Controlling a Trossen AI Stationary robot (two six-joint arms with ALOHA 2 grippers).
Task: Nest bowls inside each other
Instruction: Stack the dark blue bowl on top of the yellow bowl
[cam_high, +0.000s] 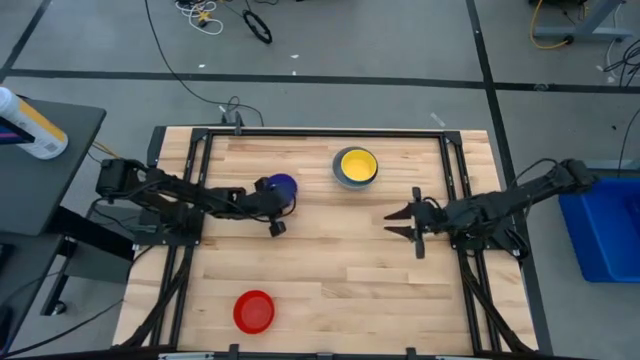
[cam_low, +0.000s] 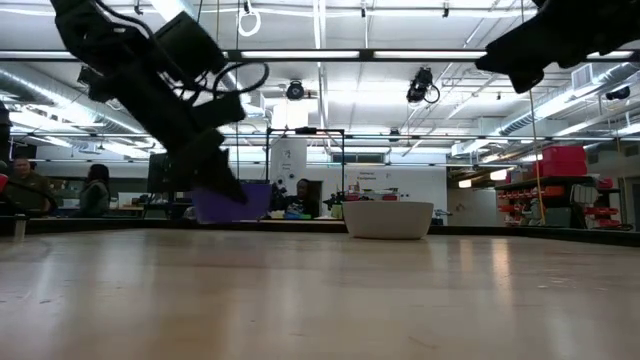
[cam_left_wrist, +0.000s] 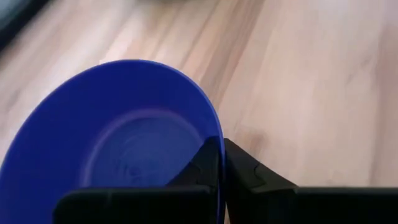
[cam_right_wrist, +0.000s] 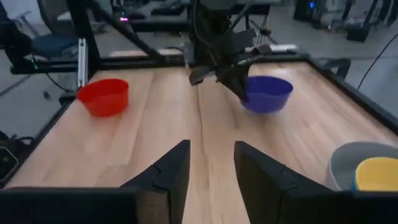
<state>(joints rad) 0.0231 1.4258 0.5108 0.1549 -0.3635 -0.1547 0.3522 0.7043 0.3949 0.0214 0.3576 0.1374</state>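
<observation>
A dark blue bowl (cam_high: 283, 185) is left of the table's middle, with my left gripper (cam_left_wrist: 221, 146) shut on its rim. A yellow bowl (cam_high: 357, 163) sits nested inside a grey bowl (cam_high: 341, 177) toward the far side. A red bowl (cam_high: 254, 311) stands alone near the front edge on its base. My right gripper (cam_high: 393, 222) hovers open at the right of the table, pointing toward the middle. It has nothing between its fingers (cam_right_wrist: 171, 168). My left gripper pinches the dark blue bowl's rim (cam_left_wrist: 214, 127) on its near-left side. One finger is inside the bowl and one (cam_left_wrist: 249, 168) is outside. The fingers come from the table's left, slanting down. In the low view the bowl (cam_low: 232, 203) shows a little above the tabletop.
Black frame rails (cam_high: 330, 133) run along the table's far, left and right sides. A wide stretch of bare wood (cam_high: 340, 270) lies between the red bowl and my right gripper. A blue bin (cam_high: 605, 235) stands off the table to the right.
</observation>
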